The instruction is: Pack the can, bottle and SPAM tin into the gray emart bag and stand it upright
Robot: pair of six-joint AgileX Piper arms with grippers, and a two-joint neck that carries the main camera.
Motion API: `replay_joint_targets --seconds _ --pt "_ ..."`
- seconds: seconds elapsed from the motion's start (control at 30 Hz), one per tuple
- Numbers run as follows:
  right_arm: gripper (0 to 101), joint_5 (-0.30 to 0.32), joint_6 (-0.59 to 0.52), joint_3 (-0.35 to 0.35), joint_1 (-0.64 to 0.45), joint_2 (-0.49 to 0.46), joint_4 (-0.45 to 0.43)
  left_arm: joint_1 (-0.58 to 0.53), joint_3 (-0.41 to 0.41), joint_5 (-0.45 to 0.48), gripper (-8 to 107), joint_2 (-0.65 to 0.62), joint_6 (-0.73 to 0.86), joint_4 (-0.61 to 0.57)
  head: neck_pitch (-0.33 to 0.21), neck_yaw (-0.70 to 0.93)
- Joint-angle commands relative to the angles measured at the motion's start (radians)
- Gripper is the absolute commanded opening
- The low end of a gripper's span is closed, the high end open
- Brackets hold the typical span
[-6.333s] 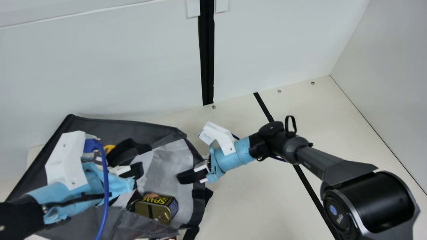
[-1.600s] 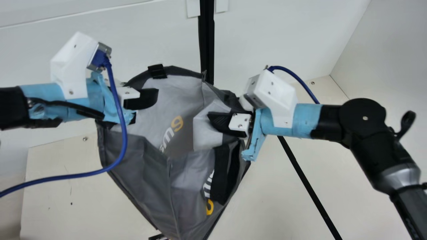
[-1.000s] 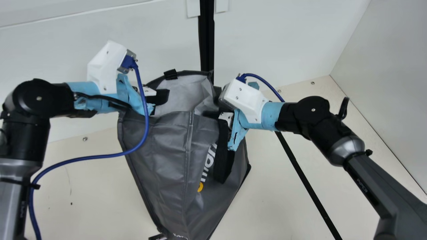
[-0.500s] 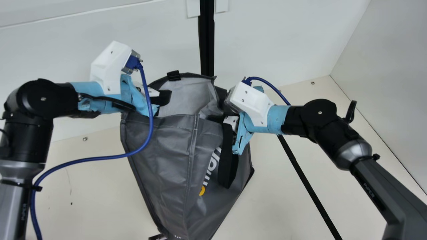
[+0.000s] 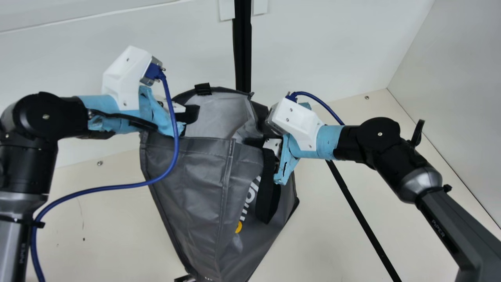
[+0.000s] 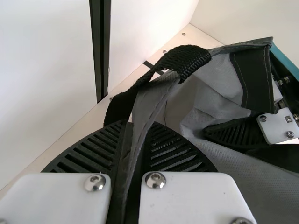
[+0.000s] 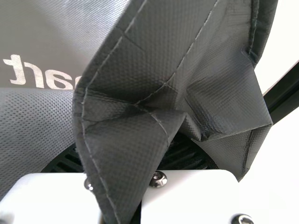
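Main view: the gray emart bag (image 5: 195,188) was found mouth-up, where the earliest frame had it sprawled with the SPAM tin in its mouth; the standing-up step was judged well advanced, the tin presumably inside. The left gripper (image 5: 191,118) was at nine o'clock of the mouth, the right gripper (image 5: 258,142) at four, having edged slightly outward since the last frame. The base ran past the picture's six o'clock edge; contact with the table (image 5: 332,235) could not be confirmed, so release looked premature. Left wrist view: this settled what the cable (image 5: 175,145) partly masked in the main view, the left fingers being closed on the rim beside a black handle (image 6: 159,70). Right wrist view: folded cloth (image 7: 135,126) passed between the right fingers, clamped, a detail the main view left behind a strap (image 5: 267,192).
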Motion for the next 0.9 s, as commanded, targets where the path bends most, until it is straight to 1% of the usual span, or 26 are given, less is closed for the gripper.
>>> replay_joint_targets --seconds 0.0,0.1,0.43,0.47,0.53,0.6,0.87 --pt "0 0.0 0.0 0.0 0.0 0.0 0.0 0.0 0.0 0.0 -8 0.0 0.0 0.0 -0.023 -0.002" --pt "0 0.0 0.0 0.0 0.0 0.0 0.0 0.0 0.0 0.0 -8 0.0 0.0 0.0 -0.023 -0.002" --pt "0 0.0 0.0 0.0 0.0 0.0 0.0 0.0 0.0 0.0 25 0.0 0.0 0.0 -0.023 -0.002" --pt "0 0.0 0.0 0.0 0.0 0.0 0.0 -0.006 0.098 -0.034 29 -0.059 0.019 -0.004 -0.023 -0.002" --pt "0 0.0 0.0 0.0 0.0 0.0 0.0 -0.005 0.103 -0.039 35 -0.066 0.024 -0.012 -0.023 -0.002" --pt "0 0.0 0.0 0.0 0.0 0.0 0.0 -0.003 0.131 -0.055 42 -0.086 0.04 -0.032 -0.023 -0.002" --pt "0 0.004 0.0 0.0 0.0 0.0 0.0 0.009 0.283 -0.129 69 -0.215 0.129 -0.119 -0.023 -0.002"
